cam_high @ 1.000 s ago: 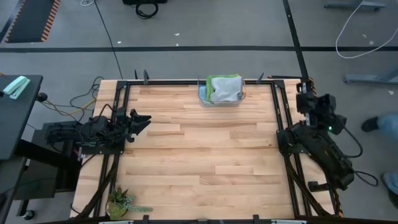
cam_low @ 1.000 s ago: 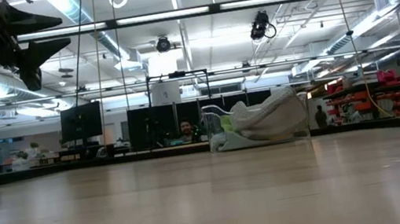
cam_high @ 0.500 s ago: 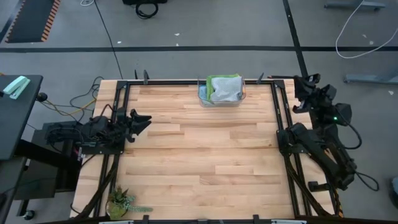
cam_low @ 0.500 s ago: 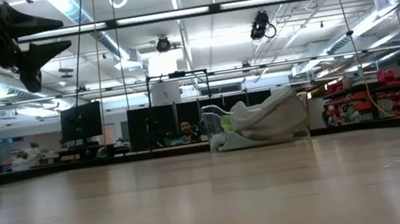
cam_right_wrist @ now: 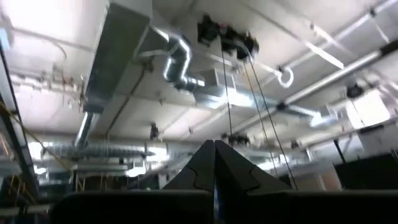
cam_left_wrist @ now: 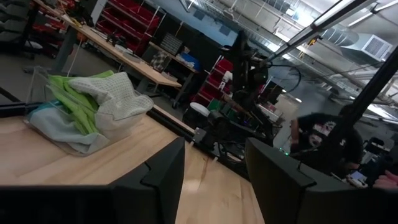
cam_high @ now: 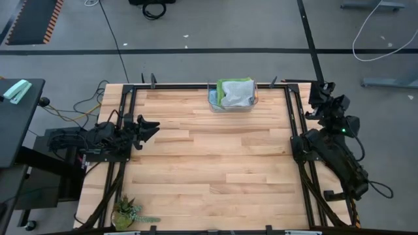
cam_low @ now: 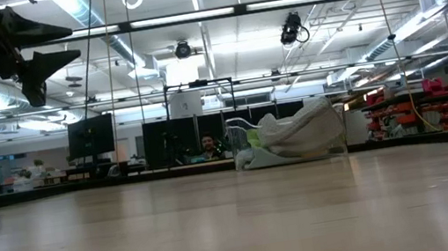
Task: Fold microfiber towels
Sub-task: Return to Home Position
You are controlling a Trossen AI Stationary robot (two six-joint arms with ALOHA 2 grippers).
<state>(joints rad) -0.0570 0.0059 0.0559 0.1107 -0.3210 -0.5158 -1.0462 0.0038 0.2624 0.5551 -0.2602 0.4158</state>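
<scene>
Pale wood planks form the table (cam_high: 209,163), framed by black rails and set on a grey workshop floor. At the far left, beside the table, stands a dark side stand (cam_high: 19,124) carrying a pale green object (cam_high: 16,91). Just inside the table's left edge, the left gripper (cam_high: 147,126) hangs above the wood and points toward the table's middle; its fingers (cam_left_wrist: 161,180) are spread with a clear gap between them and hold nothing. A small potted plant (cam_high: 125,212) occupies the near left corner. At the centre of the far edge sits a transparent bin (cam_high: 212,102) containing the microfiber towels: the grey towel (cam_high: 239,95) lies on top, the green towel (cam_high: 225,83) shows beneath and behind it, and the left wrist view shows a paler bluish layer (cam_left_wrist: 50,121) lower in the pile. The stack rises above the bin's rim. Beyond the table's right rail, near the far right corner, the right gripper (cam_high: 323,96) is raised and aimed at the ceiling, its fingers (cam_right_wrist: 199,168) pressed together tip to tip, empty.
</scene>
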